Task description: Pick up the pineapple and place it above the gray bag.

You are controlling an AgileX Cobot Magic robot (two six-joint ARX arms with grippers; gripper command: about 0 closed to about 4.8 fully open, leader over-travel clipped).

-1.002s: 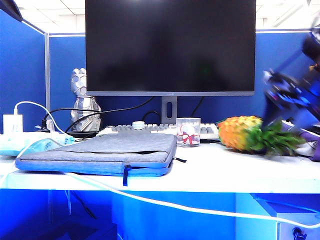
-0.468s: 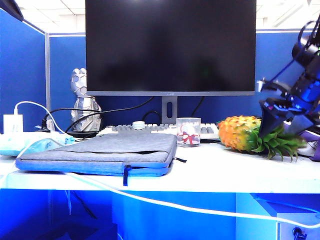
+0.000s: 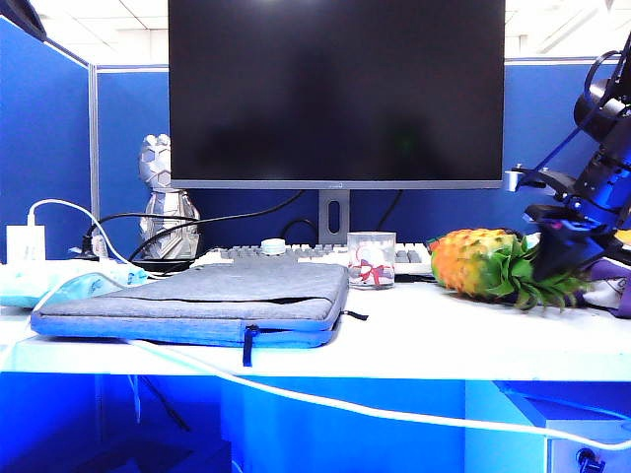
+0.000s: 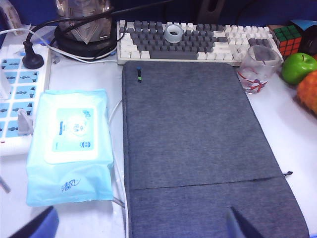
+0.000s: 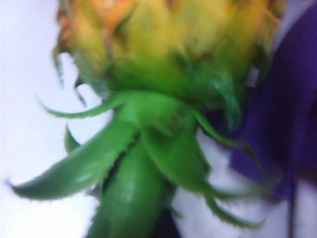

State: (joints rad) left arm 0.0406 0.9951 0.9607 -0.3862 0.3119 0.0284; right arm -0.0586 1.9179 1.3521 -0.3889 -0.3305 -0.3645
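The step in hand was judged to be the grasp of the pineapple, which lay on its side on the table, its crown pointing toward the right gripper and its yellow body on the far side of that crown. In the exterior view the right gripper was seen lowered onto the leaves, its fingers drawn narrow about them; in the right wrist view the crown filled the frame, blurred, with the fingertips themselves hidden, so a firm pinch on the leaves could not be confirmed and the closure was judged to be unfinished. A purple bag lay just beside the crown. The left gripper was held with its fingers spread wide and empty above the near end of the gray bag, which lay flat beneath it, well apart from the fruit, with a wipes packet beside it and a keyboard beyond. The next move was judged to call for a settled grip on the crown, then a lift high enough to clear the glass cup between fruit and bag, and a carry across toward the bag. A hold by the leaves alone was thought likely to let the heavy body swing or slip.
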